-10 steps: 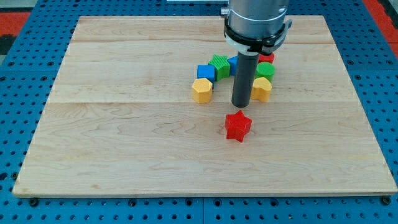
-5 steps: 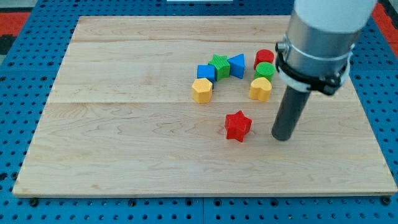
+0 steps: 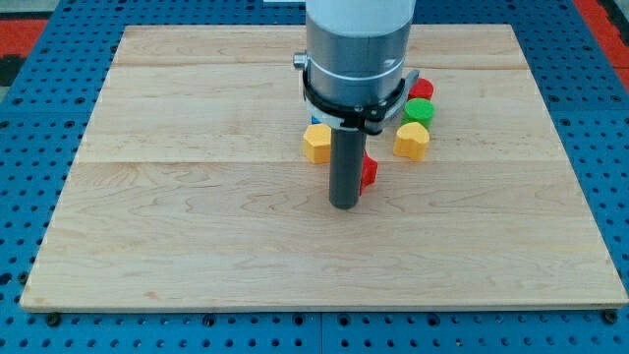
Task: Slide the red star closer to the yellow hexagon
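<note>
The red star (image 3: 369,172) lies near the board's middle, mostly hidden behind my rod; only its right edge shows. My tip (image 3: 343,206) rests on the board just below and left of the star, close against it. The yellow hexagon (image 3: 316,144) sits up and to the left of the star, just left of the rod. The arm's wide body covers the blocks above it.
A second yellow block (image 3: 412,141) sits right of the star. A green block (image 3: 420,109) and a red block (image 3: 423,88) stand above it. A sliver of a blue block (image 3: 315,122) shows above the hexagon. The wooden board (image 3: 177,216) lies on a blue pegboard.
My tip swung from above the star to its right, then across to its lower left. The star has shifted up and slightly left, toward the yellow hexagon. The arm now hides the green and blue blocks.
</note>
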### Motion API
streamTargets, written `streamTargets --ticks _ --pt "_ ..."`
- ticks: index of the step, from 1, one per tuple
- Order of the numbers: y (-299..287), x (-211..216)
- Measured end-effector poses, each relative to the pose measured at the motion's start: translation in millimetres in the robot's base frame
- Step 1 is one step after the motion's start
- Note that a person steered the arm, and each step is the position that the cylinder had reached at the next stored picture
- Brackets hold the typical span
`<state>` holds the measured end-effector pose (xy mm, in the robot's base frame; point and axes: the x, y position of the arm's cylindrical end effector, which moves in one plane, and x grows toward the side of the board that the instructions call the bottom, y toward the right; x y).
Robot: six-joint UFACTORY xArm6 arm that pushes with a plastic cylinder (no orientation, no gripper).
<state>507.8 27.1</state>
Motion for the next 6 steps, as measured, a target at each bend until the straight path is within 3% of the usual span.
streamTargets --ticks 4,6 --pt "48.9 -22.8" --pt "-13.4 -12.8"
